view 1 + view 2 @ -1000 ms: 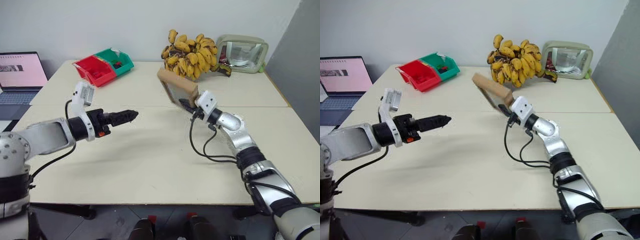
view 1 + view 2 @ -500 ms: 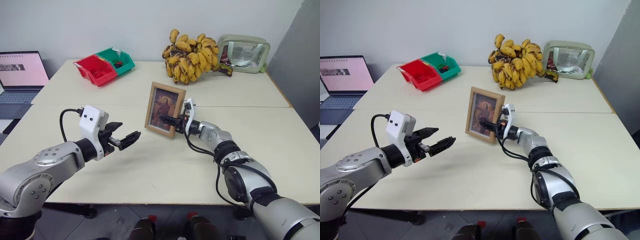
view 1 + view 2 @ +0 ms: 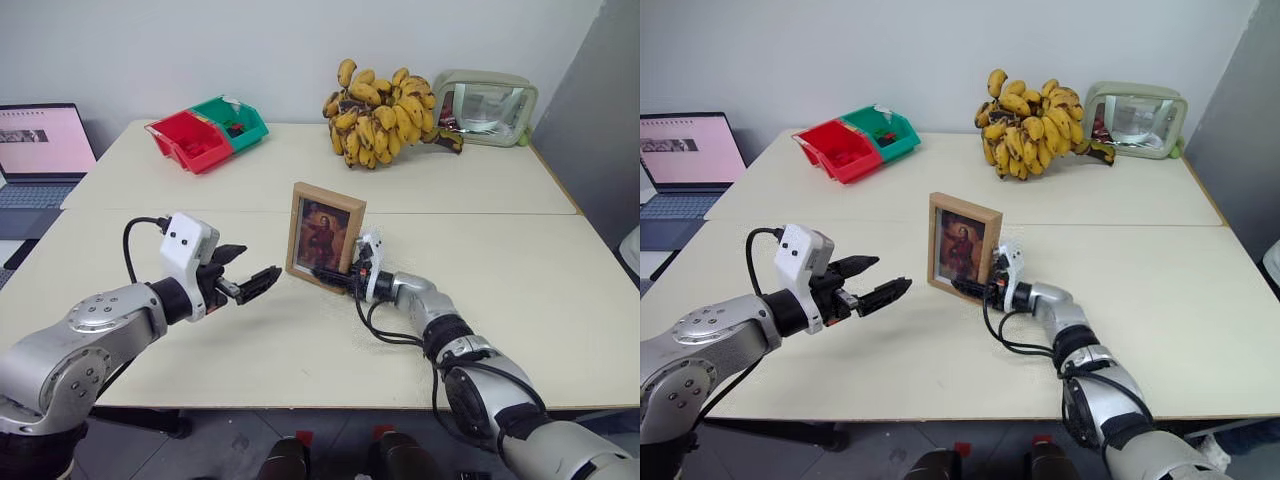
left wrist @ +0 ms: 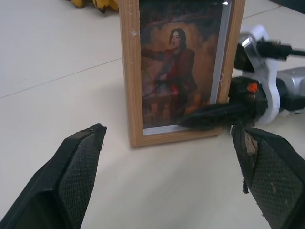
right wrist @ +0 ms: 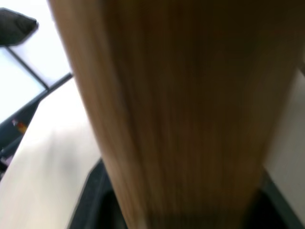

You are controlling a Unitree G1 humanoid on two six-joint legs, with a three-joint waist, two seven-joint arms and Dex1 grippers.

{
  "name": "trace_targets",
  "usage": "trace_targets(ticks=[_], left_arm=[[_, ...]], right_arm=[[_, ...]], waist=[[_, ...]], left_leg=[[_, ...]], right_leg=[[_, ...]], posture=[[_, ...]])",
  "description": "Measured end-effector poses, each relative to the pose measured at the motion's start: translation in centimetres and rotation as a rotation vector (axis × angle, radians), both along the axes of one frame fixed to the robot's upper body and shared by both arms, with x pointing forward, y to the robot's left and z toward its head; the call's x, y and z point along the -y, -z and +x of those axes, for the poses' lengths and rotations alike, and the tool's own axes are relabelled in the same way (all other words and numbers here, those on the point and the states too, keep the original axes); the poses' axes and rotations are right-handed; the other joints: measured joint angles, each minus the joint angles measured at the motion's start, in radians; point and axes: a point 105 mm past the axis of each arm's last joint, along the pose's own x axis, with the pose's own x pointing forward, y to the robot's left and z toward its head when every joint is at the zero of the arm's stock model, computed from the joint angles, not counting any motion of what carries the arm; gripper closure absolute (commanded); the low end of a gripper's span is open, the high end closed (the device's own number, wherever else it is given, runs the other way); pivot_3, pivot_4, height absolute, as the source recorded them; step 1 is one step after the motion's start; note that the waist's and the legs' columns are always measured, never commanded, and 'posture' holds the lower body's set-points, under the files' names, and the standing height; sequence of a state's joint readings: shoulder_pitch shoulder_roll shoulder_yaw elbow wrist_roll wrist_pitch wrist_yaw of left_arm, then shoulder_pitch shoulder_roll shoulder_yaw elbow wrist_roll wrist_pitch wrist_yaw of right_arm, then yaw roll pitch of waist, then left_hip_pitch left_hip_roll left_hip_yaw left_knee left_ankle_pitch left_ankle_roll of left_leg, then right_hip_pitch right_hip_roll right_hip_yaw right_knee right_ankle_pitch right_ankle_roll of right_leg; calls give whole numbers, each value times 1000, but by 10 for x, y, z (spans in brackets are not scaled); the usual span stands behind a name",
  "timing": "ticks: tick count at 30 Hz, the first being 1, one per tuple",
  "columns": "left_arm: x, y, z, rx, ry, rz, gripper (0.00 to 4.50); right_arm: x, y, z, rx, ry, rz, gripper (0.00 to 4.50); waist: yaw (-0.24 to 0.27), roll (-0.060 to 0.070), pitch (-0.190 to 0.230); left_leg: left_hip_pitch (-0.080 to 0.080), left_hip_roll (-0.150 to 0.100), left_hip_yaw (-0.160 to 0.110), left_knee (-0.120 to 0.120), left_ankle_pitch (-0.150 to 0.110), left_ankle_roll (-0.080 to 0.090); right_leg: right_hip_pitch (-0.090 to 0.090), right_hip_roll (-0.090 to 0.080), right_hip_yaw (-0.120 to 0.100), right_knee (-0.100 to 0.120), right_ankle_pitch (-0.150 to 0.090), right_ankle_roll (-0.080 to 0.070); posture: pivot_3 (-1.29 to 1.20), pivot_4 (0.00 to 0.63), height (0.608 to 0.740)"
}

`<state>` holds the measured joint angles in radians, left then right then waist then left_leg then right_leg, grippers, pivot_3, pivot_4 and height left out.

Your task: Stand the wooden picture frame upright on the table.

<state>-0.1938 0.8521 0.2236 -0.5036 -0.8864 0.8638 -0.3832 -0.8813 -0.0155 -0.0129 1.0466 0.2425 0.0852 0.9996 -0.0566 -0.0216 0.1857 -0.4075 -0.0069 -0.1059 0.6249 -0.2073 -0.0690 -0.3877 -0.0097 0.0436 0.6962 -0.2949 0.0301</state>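
Note:
The wooden picture frame (image 3: 325,235) stands upright on the cream table (image 3: 300,340) near its middle seam, with the brownish-red portrait facing me. My right gripper (image 3: 335,272) sits level at the frame's lower right corner, with the frame's wooden edge (image 5: 176,109) right in front of its camera. My left gripper (image 3: 258,265) hovers open a short way to the left of the frame, pointing at it with nothing between its fingers (image 4: 78,162). The left wrist view shows the portrait (image 4: 181,71) and the right gripper (image 4: 214,112) low across the frame's front.
A big bunch of bananas (image 3: 385,115) and a greenish transparent pouch (image 3: 485,105) lie at the back right. A red bin (image 3: 190,140) and a green bin (image 3: 232,120) stand at the back left. An open laptop (image 3: 40,145) sits beyond the table's left edge.
My right arm brought the frame down and nearer from a tilted hold in the air, and it now stands on the table. The left wrist rolled and sank slightly.

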Motion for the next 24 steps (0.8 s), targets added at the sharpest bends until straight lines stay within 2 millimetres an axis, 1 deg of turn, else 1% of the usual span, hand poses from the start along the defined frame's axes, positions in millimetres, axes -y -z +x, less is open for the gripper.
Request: trace_targets(ticks=[3,5,6,8,9,10,11,13,15,16,17,18,22,24], left_arm=[[2,0,1,1,21,2,0],[4,0,2,-6,44,4,0],[4,1,3,-10,52,2,0],[3,0,5,-18,68,-7,0],[3,0,5,-26,78,-14,0],[2,-1,5,-34,90,-16,0],[-2,0,5,-50,91,-9,0],[-14,3,7,-82,80,21,0],[-26,6,9,-112,64,37,0],[-33,8,11,-126,59,38,0],[-37,7,13,-129,51,40,0],[-41,4,16,-125,52,41,0],[-51,-12,26,-92,65,72,0],[-55,-21,29,-90,80,65,0]], right_arm=[[6,2,-1,20,0,-26,693],[10,4,-5,46,-13,-52,208],[16,5,-8,62,-18,-65,72],[29,6,-14,98,-23,-105,27],[39,7,-18,117,-21,-139,27],[54,9,-24,140,-16,-192,27],[70,9,-30,165,-7,-249,27],[103,7,-42,160,32,-352,27],[131,0,-51,128,95,-430,27],[138,-7,-54,107,127,-446,27],[140,-18,-56,110,145,-445,27],[138,-33,-58,121,158,-433,27],[120,-82,-66,154,161,-368,27],[115,-98,-70,171,164,-361,27]], waist=[[0,0,0],[3,0,0],[6,0,0],[12,0,0],[16,0,0],[25,0,0],[30,0,0],[33,0,0],[29,0,0],[26,1,1],[20,1,1],[11,1,1],[-2,1,1],[1,1,1]], left_leg=[[0,0,0,0,0,0],[0,0,-1,0,0,0],[0,0,-1,0,0,0],[0,0,-1,0,0,0],[0,-1,-1,0,0,0],[-1,-1,-2,0,0,0],[-1,-2,-2,0,0,0],[-1,-2,-2,0,0,0],[-1,-1,-2,0,0,0],[-1,-1,-2,-1,0,0],[-1,0,0,-1,0,0],[-1,0,0,-1,0,0],[0,2,-1,-2,0,0],[0,2,-2,-3,0,0]], right_leg=[[0,0,0,0,0,0],[0,0,0,0,0,0],[0,0,-1,0,0,0],[1,-1,-1,-1,0,0],[1,-1,-1,-1,0,0],[1,-2,-1,-2,0,1],[2,-2,-2,-3,-1,1],[3,-3,-2,-5,-1,1],[2,-3,-2,-5,-1,1],[1,-2,-2,-4,-1,1],[0,-2,-1,-4,-1,1],[0,-1,0,-4,-1,0],[-1,5,-1,-3,-2,-2],[-1,6,-2,-2,-3,-3]], posture=[[0,150,740],[0,150,740],[0,150,740],[0,150,740],[0,150,740],[0,150,740],[0,150,740],[0,150,740],[0,150,740],[0,150,740],[0,150,740],[0,150,740],[0,150,740],[0,150,740]])
